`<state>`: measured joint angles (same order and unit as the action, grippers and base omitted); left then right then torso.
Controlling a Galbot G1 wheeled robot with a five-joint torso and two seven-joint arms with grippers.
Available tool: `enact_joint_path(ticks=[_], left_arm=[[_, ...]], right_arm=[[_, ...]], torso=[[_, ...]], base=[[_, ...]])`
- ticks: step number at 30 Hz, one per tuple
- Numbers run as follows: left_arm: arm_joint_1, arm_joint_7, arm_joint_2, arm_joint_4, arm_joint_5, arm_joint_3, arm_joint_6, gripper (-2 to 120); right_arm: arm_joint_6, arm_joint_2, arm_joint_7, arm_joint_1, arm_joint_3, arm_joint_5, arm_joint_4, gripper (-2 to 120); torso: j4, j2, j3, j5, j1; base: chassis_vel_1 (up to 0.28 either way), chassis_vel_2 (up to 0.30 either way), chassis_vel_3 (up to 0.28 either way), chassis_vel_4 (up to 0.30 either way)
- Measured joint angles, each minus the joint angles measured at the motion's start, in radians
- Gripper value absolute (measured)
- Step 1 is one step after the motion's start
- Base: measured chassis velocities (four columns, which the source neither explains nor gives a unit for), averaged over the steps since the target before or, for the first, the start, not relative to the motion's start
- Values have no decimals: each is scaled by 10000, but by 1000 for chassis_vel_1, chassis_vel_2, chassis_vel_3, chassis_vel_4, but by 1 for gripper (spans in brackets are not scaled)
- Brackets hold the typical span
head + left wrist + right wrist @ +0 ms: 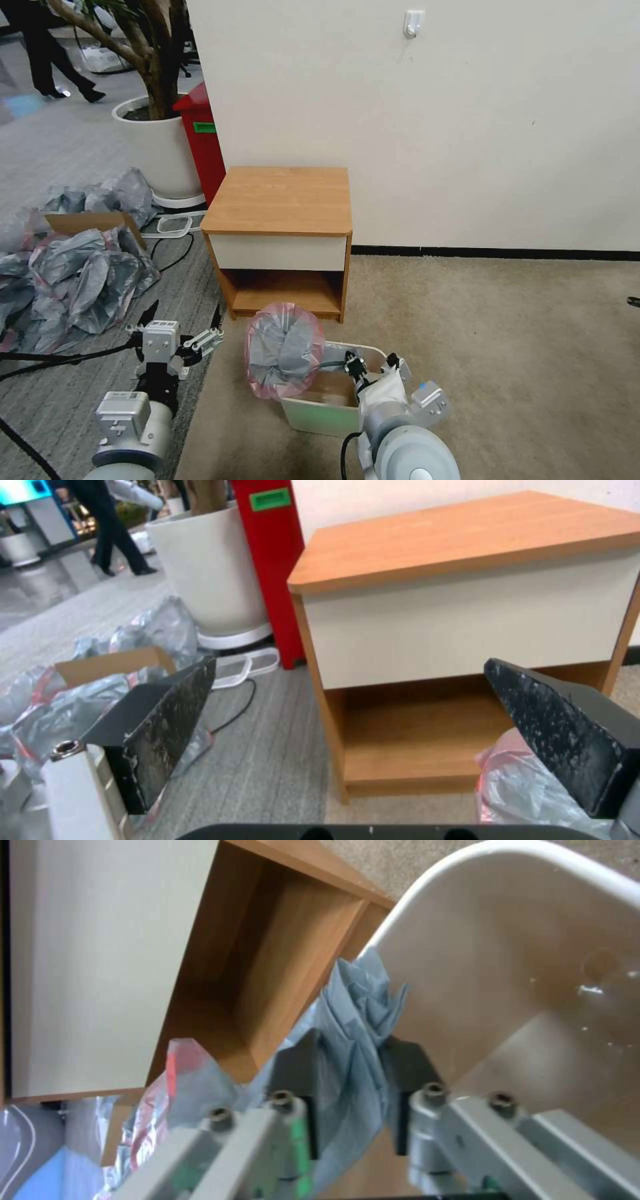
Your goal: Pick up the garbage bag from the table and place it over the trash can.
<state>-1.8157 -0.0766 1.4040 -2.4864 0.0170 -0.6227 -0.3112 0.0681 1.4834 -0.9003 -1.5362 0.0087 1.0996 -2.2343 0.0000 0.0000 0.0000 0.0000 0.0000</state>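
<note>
right gripper [350, 1075]: opening around grey folds of garbage bag [283, 350] | bag: bunched at trash can [333, 413] left rim, mouth not spread | left gripper [183, 320]: jaws wide, beside bag, idle | table [280, 200]: behind, bare

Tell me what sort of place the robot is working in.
Probably an office or lab corner staged as a room: grey carpet-tile floor meeting beige carpet, a nightstand-style table against a bare wall, and a large potted tree with a person walking in the open area behind.
</note>
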Motion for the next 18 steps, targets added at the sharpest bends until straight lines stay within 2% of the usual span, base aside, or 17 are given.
enact_joint_path(ticks=[3,4,8,9,13,14,18], left_arm=[[127,0,-137,98,177,6,-3,100],[127,0,-137,98,177,6,-3,100],[271,-4,-256,220,279,12,-19,100],[271,-4,-256,220,279,12,-19,100],[344,-11,-364,351,383,109,-31,100],[344,-11,-364,351,383,109,-31,100],[308,-48,-457,647,479,577,-29,100]], right_arm=[[18,-45,-25,-48,-1,-51,-67,40],[18,-45,-25,-48,-1,-51,-67,40],[30,-119,-109,-64,-2,-208,-181,57],[30,-119,-109,-64,-2,-208,-181,57],[50,-271,-149,-156,-2,-633,-361,77],[50,-271,-149,-156,-2,-633,-361,77],[51,-385,73,-308,15,-1300,-390,93]], torso=[[0,0,0,0,-1],[0,0,0,0,-1],[0,-1,0,0,0],[0,-1,0,0,0],[1,0,0,0,-1],[1,0,0,0,-1],[0,0,0,1,0]], base=[[0,0,0,0],[0,0,0,0],[0,0,0,0],[0,0,0,0],[0,0,0,0],[0,0,0,0],[0,0,0,0]])
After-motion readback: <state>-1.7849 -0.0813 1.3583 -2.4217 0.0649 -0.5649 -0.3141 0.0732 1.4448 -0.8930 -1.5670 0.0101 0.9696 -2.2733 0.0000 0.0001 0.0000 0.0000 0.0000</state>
